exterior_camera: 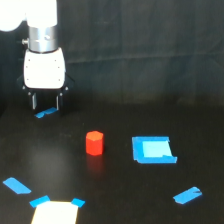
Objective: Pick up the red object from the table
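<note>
Exterior view: the claw (45, 103) hangs from the white arm head, its two dark fingers apart with nothing between them, tips just above the black worktop (125, 200). The red hexagonal block (94, 143) stands upright on the worktop, apart from the claw, below it and toward the exterior view's right.

The likely trouble is a grasp that comes down off-centre: the block is small and stubby, so one finger landing on its top or brushing its side could tip it or push it away.

A short blue tape strip (46, 113) lies right under the fingers. A blue-edged pale square (153, 150) sits beyond the block, farther from the claw. More blue tape pieces (17, 186) lie nearer the camera. All lie flat, so nothing blocks the path.
</note>
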You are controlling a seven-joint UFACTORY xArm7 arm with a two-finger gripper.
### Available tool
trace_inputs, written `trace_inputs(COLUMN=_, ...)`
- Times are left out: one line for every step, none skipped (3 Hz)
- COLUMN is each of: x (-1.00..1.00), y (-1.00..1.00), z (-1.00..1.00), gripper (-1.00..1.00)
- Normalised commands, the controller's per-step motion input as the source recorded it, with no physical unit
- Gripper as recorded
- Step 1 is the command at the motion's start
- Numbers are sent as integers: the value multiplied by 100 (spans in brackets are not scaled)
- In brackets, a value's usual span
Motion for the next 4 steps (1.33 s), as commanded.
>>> trace_inputs(x=60, y=-99, z=-34, gripper=67)
trace_inputs(x=59, y=-52, z=-100, gripper=-71)
trace_inputs(x=100, y=100, z=-100, gripper=100)
trace_inputs(x=100, y=77, z=-62, gripper=100)
